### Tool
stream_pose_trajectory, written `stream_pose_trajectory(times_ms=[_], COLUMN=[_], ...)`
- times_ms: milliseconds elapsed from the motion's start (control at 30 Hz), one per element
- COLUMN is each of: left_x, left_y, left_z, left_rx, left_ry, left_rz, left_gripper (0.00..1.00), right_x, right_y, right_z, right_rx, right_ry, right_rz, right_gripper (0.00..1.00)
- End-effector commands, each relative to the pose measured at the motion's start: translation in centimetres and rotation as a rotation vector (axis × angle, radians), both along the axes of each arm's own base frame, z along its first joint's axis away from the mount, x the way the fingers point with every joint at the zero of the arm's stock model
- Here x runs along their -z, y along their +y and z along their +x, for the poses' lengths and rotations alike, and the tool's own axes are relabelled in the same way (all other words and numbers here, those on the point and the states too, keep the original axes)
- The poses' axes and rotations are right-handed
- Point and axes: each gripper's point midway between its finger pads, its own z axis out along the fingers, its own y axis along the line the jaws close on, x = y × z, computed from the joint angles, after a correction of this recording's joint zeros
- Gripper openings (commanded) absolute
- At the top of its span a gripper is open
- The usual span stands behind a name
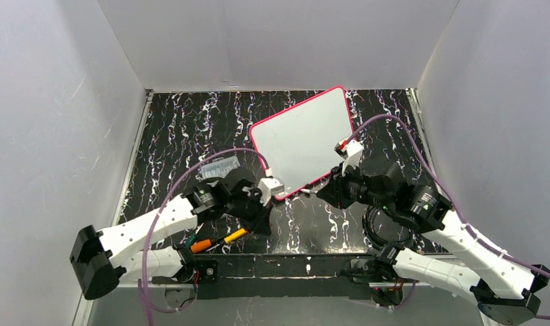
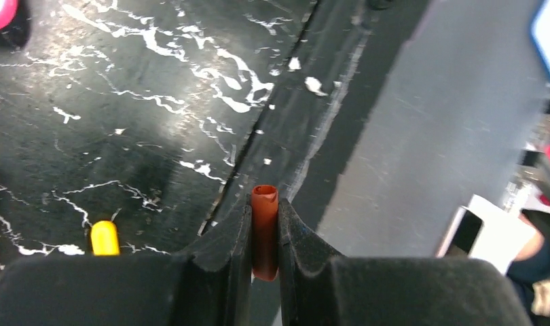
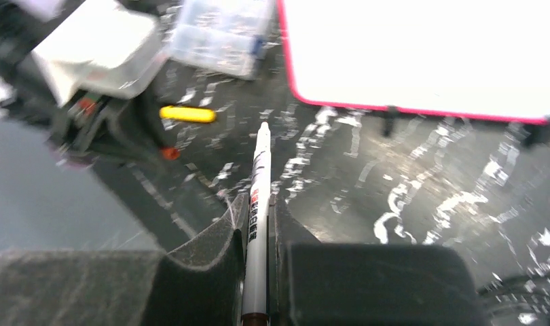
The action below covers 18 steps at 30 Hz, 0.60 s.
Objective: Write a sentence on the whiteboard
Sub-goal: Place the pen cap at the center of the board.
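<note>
Pointing toward the near edge of the flat pink-rimmed whiteboard (image 1: 303,139), the slim white marker (image 3: 261,163) is clamped by the right gripper (image 3: 257,204), a red-brown cap (image 2: 264,197) by the left gripper (image 2: 264,209).

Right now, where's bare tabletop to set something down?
Free: back-left tabletop, bordered by the left wall, the whiteboard and the clear box; also front centre, between the left arm and right arm. Crowded: front left, where an orange-handled tool and a yellow-handled tool lie; and the whiteboard's near edge, where both arms meet.
</note>
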Motion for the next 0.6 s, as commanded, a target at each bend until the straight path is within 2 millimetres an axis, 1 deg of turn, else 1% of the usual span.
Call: stream_pose_trajectory(times_ms=[0,67,133,233,300,467,567], left_x=[3.0,4.0,5.1,7.0,8.1,10.6,11.8], left_y=[-1.2,-1.9,-2.0,-1.4,-0.9,-1.4,-1.5], left_z=[4.0,4.8,5.8,7.3,8.2,8.4,8.5], left_rx=[-0.199,-0.240,-0.302,-0.385,-0.443,-0.439,-0.444], left_ry=[-0.172,-0.181,-0.199,-0.230,-0.242,-0.202,-0.187], left_rz=[0.113,0.098,0.106,0.168,0.229,0.310,0.334], left_gripper=[0.00,0.00,0.00,0.00,0.00,0.02,0.06], right_x=[0.6,0.8,0.5,-0.1,-0.7,-1.2,-1.5], right_y=[-3.2,-3.8,-4.6,-6.1,-6.4,-6.8,-7.0], right_z=[5.1,5.6,6.3,6.8,6.6,6.2,6.0], right_rx=[0.348,0.389,0.445,0.525,0.536,0.541,0.537], right_ry=[-0.119,-0.157,-0.200,-0.240,-0.252,-0.269,-0.271], right_rz=[-0.011,0.017,0.056,0.100,0.143,0.208,0.218], right_gripper=[0.01,0.01,0.01,0.01,0.01,0.01,0.01])
